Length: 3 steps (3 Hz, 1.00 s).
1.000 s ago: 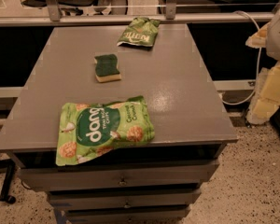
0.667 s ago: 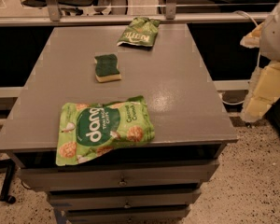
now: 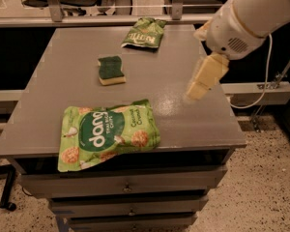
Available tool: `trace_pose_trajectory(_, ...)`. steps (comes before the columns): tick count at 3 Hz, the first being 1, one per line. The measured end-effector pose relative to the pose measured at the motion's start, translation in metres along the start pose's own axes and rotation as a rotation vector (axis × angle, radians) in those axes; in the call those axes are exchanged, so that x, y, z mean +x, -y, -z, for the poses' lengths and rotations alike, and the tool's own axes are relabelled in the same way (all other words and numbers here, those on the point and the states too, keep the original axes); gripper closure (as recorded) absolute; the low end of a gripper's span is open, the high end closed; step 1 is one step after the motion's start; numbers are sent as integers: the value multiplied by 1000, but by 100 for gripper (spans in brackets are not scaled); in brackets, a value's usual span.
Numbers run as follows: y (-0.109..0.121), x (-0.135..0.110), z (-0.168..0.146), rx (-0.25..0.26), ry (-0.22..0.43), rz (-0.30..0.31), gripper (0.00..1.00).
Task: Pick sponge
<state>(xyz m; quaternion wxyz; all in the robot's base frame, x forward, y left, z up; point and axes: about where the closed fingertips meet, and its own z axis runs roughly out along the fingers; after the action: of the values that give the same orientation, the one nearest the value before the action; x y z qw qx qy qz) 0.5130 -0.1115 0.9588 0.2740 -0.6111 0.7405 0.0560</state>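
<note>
The sponge (image 3: 110,70), a small rectangular block with a rough dark green top over pale yellow foam, lies flat at about 11 o'clock on the smooth grey bench (image 3: 58,76), with bare surface all round it. The gripper (image 3: 199,86), pale and blocky under a rounded white arm, hangs over the 3 o'clock edge, well apart from the sponge; I cannot tell how far open it is. A glossy crinkled green snack bag (image 3: 108,132) overhangs the near edge at 7 o'clock, and a smaller green pouch (image 3: 145,33) lies at 12 o'clock.
</note>
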Motion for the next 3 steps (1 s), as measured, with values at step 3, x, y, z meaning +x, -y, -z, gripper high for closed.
trace_pose_trajectory(3,32,-71,-53,17,236,-44,0)
